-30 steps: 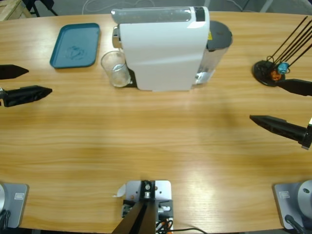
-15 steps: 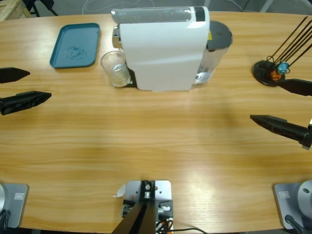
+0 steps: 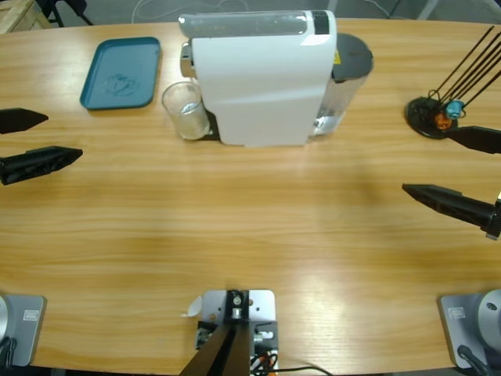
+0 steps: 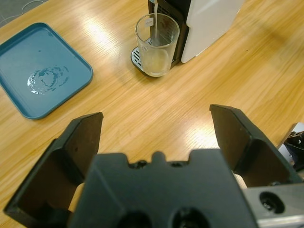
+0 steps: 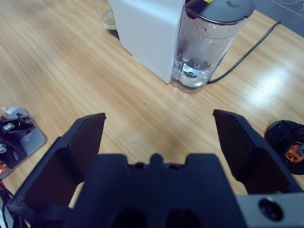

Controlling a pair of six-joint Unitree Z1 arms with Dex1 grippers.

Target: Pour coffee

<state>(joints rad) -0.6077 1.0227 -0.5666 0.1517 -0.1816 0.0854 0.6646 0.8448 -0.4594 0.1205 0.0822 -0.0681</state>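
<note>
Black and spread wide, the left pincer (image 3: 35, 139) hangs at the left edge of the worktop (image 3: 250, 227) with nothing between its jaws; its wrist view looks between them at bare wood and, farther off, the glass. The right pincer (image 3: 446, 168) sits at the right edge, jaws just as wide apart and also holding nothing. Both are well apart from the machine in the middle.

From the left pincer outward, a teal tray (image 4: 40, 78) lies flat on the far left of the worktop, with a small wet smear at its centre. Right of the tray, a clear glass (image 4: 156, 45) stands upright on the drip grille at the left end of the white coffee machine (image 3: 262, 78). A thin pale stream (image 4: 154, 26) falls from the spout into it, and the coffee (image 4: 156, 61) is a shallow pale amber layer in the bottom of the glass.

From the right pincer outward, the machine's clear water tank (image 5: 209, 45) with a dark lid stands at its right end, a black cable (image 5: 247, 52) trailing away from behind it. Near the right pincer, on the far right, a round black stand (image 3: 429, 116) holds thin black rods that lean up and to the right.
</note>
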